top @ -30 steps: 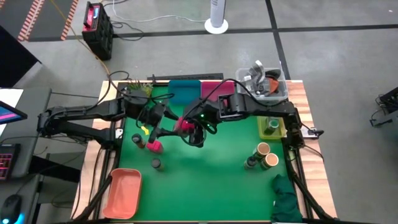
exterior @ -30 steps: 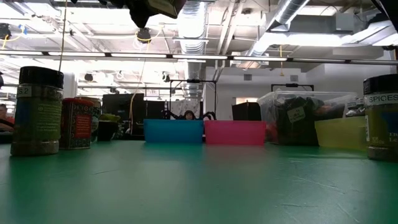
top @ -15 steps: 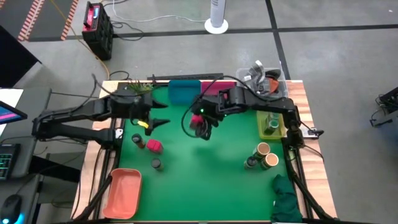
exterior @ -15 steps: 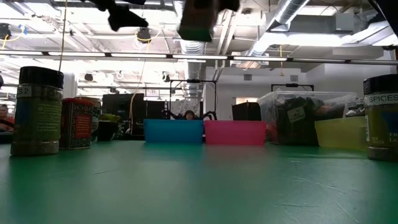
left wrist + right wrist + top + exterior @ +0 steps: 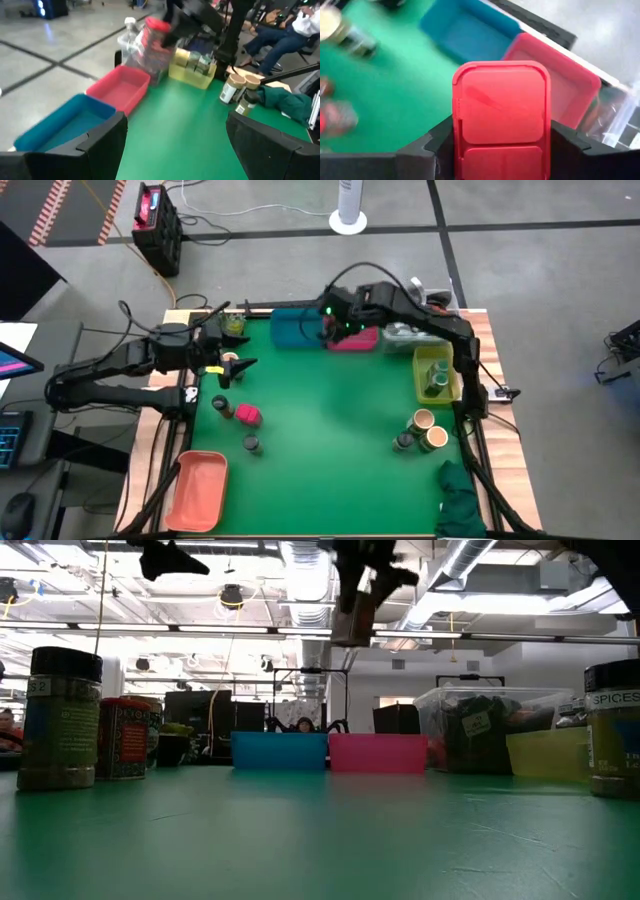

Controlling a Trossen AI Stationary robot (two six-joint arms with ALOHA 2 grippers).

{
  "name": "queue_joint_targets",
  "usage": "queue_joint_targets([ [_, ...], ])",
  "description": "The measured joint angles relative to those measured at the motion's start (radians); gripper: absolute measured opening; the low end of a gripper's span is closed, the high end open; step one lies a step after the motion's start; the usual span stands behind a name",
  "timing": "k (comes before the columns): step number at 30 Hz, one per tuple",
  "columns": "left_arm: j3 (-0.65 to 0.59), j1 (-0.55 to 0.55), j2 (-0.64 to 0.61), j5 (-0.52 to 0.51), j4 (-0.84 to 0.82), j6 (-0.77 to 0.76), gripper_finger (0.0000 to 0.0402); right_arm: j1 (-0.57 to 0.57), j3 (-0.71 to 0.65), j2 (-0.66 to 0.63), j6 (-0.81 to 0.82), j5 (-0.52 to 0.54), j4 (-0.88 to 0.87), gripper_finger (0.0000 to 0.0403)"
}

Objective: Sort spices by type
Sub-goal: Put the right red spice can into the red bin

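At the near edge of the table (image 5: pixel 330 480) lie an orange tray (image 5: pixel 197 488) at the left corner and a crumpled dark green cloth (image 5: pixel 462 500) at the right. A little farther in, on the right, two tan-topped jars (image 5: pixel 428 430) stand with a darker jar touching them. On the left of the green mat sit a dark grey-lidded jar (image 5: pixel 251 444), a magenta-pink pack (image 5: pixel 247 415) and a small red-labelled container (image 5: pixel 221 404). The low view shows the tall jar (image 5: pixel 58 720) and its red neighbour (image 5: pixel 124 737) standing upright, just beside each other.

Farther back on the left, the left pincer (image 5: pixel 238 367) hovers above the mat with its fingers spread wide and nothing between them (its wrist view shows only bare table between the two dark fingers). On the right side, a yellow bin (image 5: pixel 436 373) holds green jars.

At the far edge stand a blue bin (image 5: pixel 296 327) and a pink bin (image 5: pixel 362 340) side by side, with a clear tub of clutter (image 5: pixel 425 310) beyond. The right pincer (image 5: pixel 338 328) is raised above where these two bins meet, clenched on a second magenta-pink pack (image 5: pixel 500 117), held upright between its fingers.
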Motion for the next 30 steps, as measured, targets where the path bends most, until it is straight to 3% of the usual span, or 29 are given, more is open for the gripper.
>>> queue_joint_targets([
  [10, 0.000, -0.002, 0.000, -0.012, -0.033, -0.019, 0.0322, -0.120, -0.074, 0.097, 0.084, -0.002, 0.086, 0.0245],
  [21, 0.000, -0.004, 0.000, -0.028, -0.039, -0.023, 0.0322, -0.172, -0.076, 0.264, 0.149, -0.001, 0.127, 0.0245],
  [30, 0.000, -0.004, -0.018, -0.031, -0.066, -0.024, 0.0322, -0.197, -0.076, 0.319, 0.216, 0.028, 0.164, 0.0245],
])
